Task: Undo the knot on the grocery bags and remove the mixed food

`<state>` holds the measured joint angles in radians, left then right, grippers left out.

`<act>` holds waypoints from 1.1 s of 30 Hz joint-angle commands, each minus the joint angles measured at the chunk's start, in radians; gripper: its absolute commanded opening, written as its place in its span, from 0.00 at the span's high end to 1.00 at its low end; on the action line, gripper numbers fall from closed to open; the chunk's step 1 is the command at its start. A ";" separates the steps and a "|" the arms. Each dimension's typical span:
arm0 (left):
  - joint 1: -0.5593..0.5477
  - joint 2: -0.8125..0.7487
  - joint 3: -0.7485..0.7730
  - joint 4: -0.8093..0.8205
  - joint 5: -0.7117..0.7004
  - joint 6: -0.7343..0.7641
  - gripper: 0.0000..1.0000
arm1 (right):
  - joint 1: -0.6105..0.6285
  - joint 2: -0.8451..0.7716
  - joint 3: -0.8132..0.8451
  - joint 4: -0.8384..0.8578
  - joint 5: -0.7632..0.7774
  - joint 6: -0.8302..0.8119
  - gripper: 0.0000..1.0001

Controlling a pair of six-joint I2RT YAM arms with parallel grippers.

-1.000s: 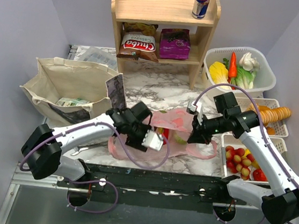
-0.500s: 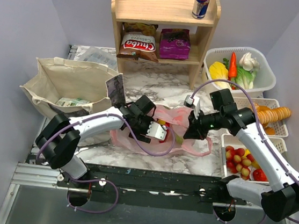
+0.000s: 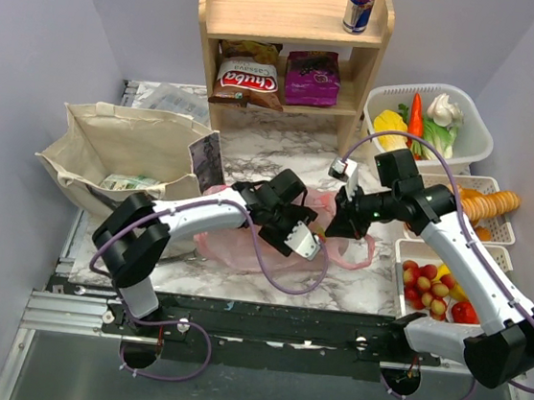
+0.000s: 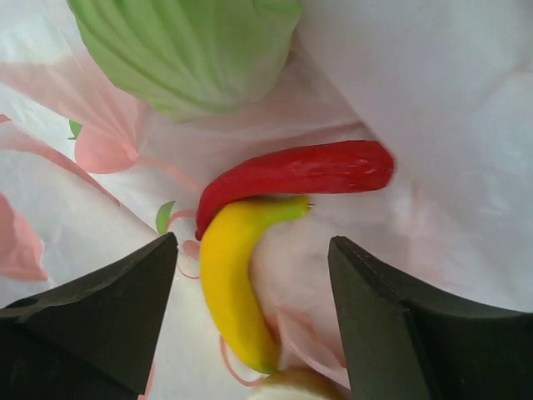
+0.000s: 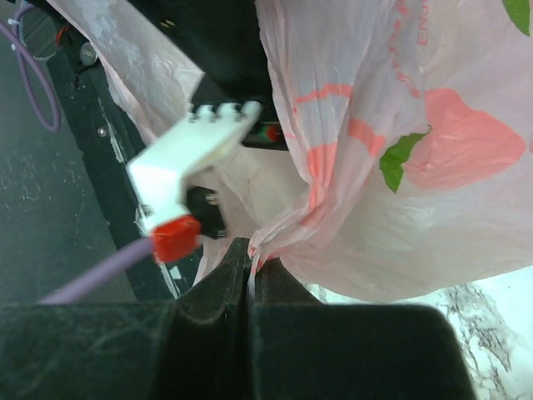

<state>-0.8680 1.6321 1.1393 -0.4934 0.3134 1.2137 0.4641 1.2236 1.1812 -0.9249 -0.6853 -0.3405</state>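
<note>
Left gripper (image 4: pixel 250 258) has pushed into the mouth of the thin translucent pink plastic bag (image 3: pixel 232 250). Its jaws are now spread astride the curved yellow banana (image 4: pixel 229 283) (long red pepper (image 4: pixel 300 171) touching it). Right gripper (image 5: pixel 248 250) stays pinched on the bag's rim. Extraction looks ready to start.

The one brand I could read plainly was "Chuba", in red script on a white band across the brown chip bag (image 3: pixel 247 77) on the lower board of the wooden shelf (image 3: pixel 210 20), with a smaller word, "Cassava", above it. Close under my right wrist the pink plastic bag (image 5: pixel 400 125) bore red print, of which only the capitals "EN" stood clear. Lettering on the purple bag (image 3: pixel 312 77), the blue-and-silver can (image 3: pixel 360 3) and the canvas tote (image 3: pixel 119 140) was too small to read.
</note>
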 commanded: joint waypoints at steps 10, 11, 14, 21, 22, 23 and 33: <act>-0.006 0.242 0.087 -0.052 -0.200 0.351 0.21 | 0.005 0.012 0.044 0.000 -0.002 -0.004 0.99; -0.005 0.261 0.109 -0.088 -0.190 0.363 0.21 | 0.005 0.013 0.044 0.001 0.000 -0.004 0.99; -0.005 0.329 0.207 -0.221 -0.174 0.359 0.23 | 0.005 0.016 0.046 0.003 0.005 -0.004 0.99; -0.008 0.361 0.296 -0.374 -0.150 0.329 0.66 | 0.004 0.009 0.041 0.006 0.042 -0.002 0.99; -0.011 0.334 0.275 -0.354 -0.134 0.304 0.71 | 0.004 0.006 0.035 0.009 0.051 0.000 0.99; -0.016 0.299 0.260 -0.336 -0.114 0.276 0.77 | 0.004 0.004 0.030 0.013 0.057 0.000 0.99; -0.034 -0.060 0.142 -0.218 0.182 0.025 1.00 | -0.012 0.030 0.021 0.086 0.087 0.110 0.99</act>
<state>-0.8978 1.7462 1.3216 -0.7643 0.2810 1.3418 0.4625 1.2343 1.1915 -0.8948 -0.6197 -0.2977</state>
